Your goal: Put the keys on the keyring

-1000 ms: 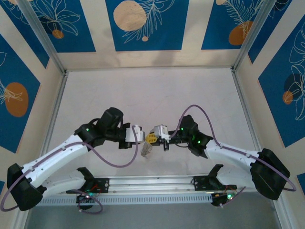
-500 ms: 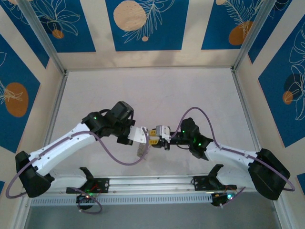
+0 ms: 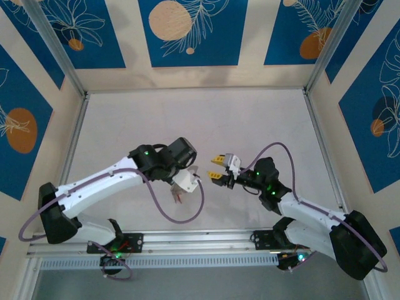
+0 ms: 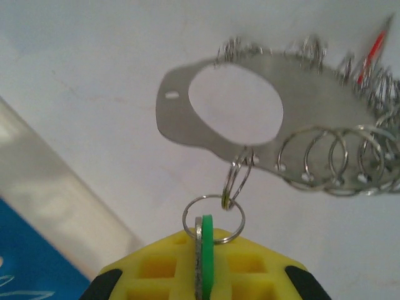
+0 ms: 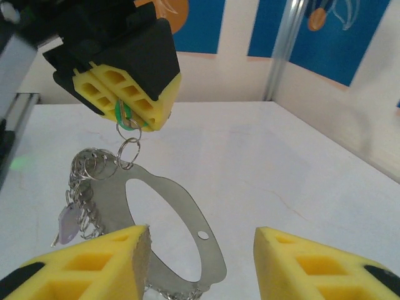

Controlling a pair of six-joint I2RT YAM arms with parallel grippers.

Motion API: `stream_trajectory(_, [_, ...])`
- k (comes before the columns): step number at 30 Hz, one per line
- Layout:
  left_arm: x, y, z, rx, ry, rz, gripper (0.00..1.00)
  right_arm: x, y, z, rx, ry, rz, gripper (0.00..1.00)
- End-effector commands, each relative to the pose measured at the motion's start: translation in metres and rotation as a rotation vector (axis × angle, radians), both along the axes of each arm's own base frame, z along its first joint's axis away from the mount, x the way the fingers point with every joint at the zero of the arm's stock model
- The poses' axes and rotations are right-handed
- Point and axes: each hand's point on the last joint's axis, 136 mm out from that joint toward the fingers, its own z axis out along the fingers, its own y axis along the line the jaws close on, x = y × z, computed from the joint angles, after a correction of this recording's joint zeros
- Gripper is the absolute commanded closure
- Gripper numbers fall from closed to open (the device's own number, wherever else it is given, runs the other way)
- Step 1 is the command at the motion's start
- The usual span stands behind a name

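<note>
Down at the near edge, a metal rail [image 3: 200,239] carries both arm bases, and the two arms bend inward over the front strip of the surface [image 3: 250,119]. The left hand [image 3: 186,182] is clamped on the key [image 4: 206,247], with its yellow pads pinching the green head edge-on. From the key, a small split ring [image 4: 214,219] links through a second small ring [image 4: 232,187] to the keyring [image 4: 312,100]. The keyring is a flat silvery plate with a large oval hole and a row of wire loops along one edge. A red tag [image 4: 370,51] pokes out among the loops.

The keyring hangs below the left hand, near the front middle of the surface. I cannot tell whether its lower end touches down. Just to the right of it, with a narrow gap between, the right hand [image 3: 216,167] has its yellow fingers [image 5: 94,265] spread wide, gripping nothing and facing the dangling plate.

Beyond both hands, the pale surface stretches broadly to its aluminium frame [image 3: 74,144] at the left, right and far edges. Blue-patterned wall panels [image 3: 187,31] rise behind it.
</note>
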Motion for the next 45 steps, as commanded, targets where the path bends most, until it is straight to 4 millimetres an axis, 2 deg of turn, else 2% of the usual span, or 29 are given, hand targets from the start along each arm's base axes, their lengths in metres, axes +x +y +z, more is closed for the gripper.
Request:
stream_trajectory(1, [0.027,-0.002,0.027,0.109,-0.182,-0.025,1.0,0.011,-0.014,0.009,0.042,-0.02,-0.095,0.51])
stream_trajectory(5, [0.036,-0.016,0.035,0.116,-0.199,-0.044,1.0,0.02,-0.036,0.014,0.074,-0.033,-0.193,0.51])
stream_trajectory(8, [0.033,-0.033,0.035,0.087,-0.175,-0.075,1.0,0.028,-0.061,0.017,0.112,-0.043,-0.307,0.42])
stream_trajectory(11, [0.03,-0.051,0.03,0.063,-0.154,-0.103,1.0,0.031,-0.086,0.021,0.145,-0.042,-0.392,0.23])
stream_trajectory(12, [0.029,-0.057,0.029,0.056,-0.145,-0.111,1.0,0.031,-0.094,0.022,0.151,-0.041,-0.419,0.07])
stream_trajectory(13, [0.028,-0.063,0.026,0.052,-0.136,-0.119,1.0,0.032,-0.102,0.021,0.152,-0.036,-0.449,0.01])
stream_trajectory(16, [0.025,-0.086,0.019,-0.005,-0.085,-0.12,1.0,0.039,-0.125,0.018,0.168,-0.017,-0.552,0.01])
stream_trajectory(19, [0.017,-0.114,0.016,-0.116,0.031,-0.111,1.0,0.047,-0.14,0.012,0.161,0.019,-0.631,0.01])
stream_trajectory(23, [0.018,-0.13,0.003,-0.166,0.117,-0.114,1.0,0.056,-0.158,0.003,0.163,0.04,-0.732,0.01])
stream_trajectory(29, [0.035,-0.125,-0.026,-0.139,0.211,-0.069,1.0,0.056,-0.161,-0.001,0.146,0.042,-0.729,0.01])
stream_trajectory(34, [0.041,-0.123,-0.03,-0.211,0.317,-0.021,1.0,0.055,-0.162,-0.006,0.137,0.046,-0.732,0.01])
stream_trajectory(40, [0.058,-0.104,-0.052,-0.262,0.435,0.075,1.0,0.054,-0.165,-0.005,0.139,0.029,-0.748,0.01])
stream_trajectory(45, [0.072,-0.082,-0.085,-0.203,0.466,0.146,1.0,0.054,-0.165,-0.008,0.136,0.035,-0.745,0.01])
